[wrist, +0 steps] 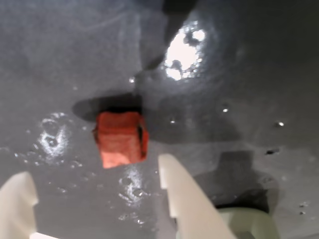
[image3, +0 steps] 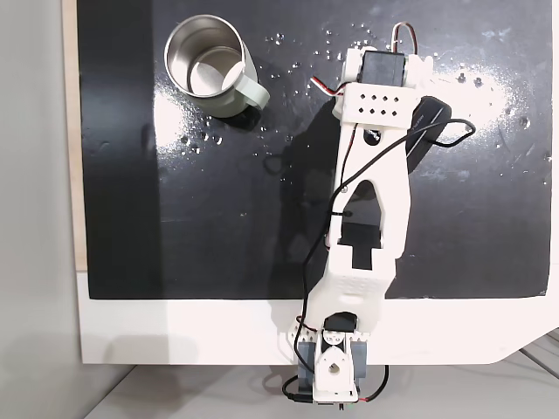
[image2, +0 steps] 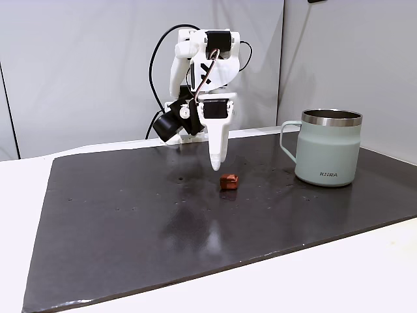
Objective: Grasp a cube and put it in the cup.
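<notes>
One black mat [image2: 130, 215] covers the table, and one cup [image2: 328, 149] stands upright near its right edge in the side-on fixed view, well apart from everything else. The white gripper [wrist: 94, 181] hangs above the mat, fingers [wrist: 179, 191] spread wide, holding and touching nothing. One cube [wrist: 121, 138] lies on the mat just beyond the fingertips.

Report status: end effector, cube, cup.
End effector open, above mat, empty. Cube on mat just ahead of fingertips, ungrasped. Cup upright, apart. Nothing between.
</notes>
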`<act>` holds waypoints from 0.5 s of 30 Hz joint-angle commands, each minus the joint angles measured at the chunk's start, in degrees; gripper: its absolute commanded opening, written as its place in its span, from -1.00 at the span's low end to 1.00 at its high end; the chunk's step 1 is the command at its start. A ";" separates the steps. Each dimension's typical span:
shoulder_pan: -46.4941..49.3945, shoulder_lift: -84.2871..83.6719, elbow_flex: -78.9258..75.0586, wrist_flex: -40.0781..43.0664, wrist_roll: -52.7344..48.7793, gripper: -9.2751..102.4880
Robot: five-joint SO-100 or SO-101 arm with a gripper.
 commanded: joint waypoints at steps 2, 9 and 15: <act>0.44 -1.58 -5.36 0.88 -0.09 -0.35; -0.70 -4.83 -8.53 1.23 -0.70 -0.35; -1.32 -7.12 -10.81 1.23 -1.14 -0.35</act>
